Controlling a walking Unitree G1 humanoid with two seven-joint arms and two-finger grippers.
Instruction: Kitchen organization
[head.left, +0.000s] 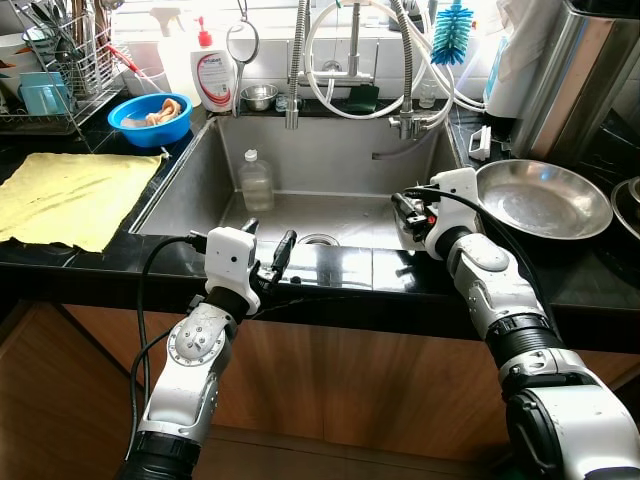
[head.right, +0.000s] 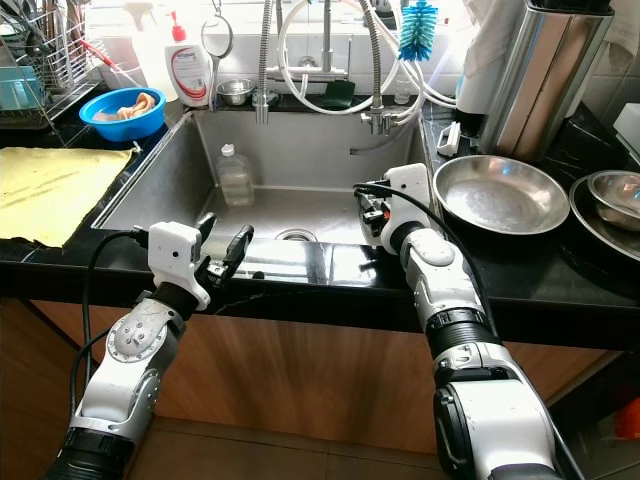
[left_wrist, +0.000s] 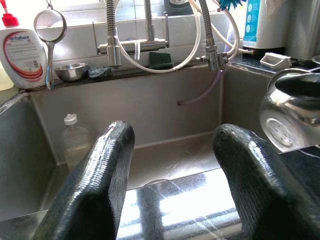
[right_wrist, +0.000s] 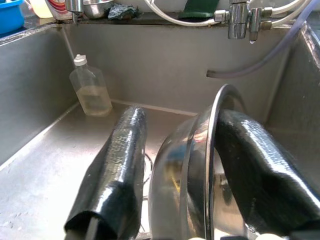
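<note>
Steel bowl (right_wrist: 195, 175) pinched by right gripper (right_wrist: 175, 170) over sink (head.left: 190, 190); left gripper (left_wrist: 175, 175) spread, empty; bottle (left_wrist: 22, 55) reads "antabax".

Black counter (head.left: 60, 262) carries a yellow cloth (head.left: 70, 197), blue bowl (head.left: 150, 120) and steel pan (head.left: 542, 199).

The sink (head.left: 190, 190) floor lies open apart from a bottle (head.left: 256, 181) near its back-left corner.

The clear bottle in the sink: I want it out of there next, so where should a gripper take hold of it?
Grip the clear bottle around its narrow neck just under the white cap, coming down from above. It stands upright close to the sink's back wall and left side, so a side approach looks cramped.
</note>
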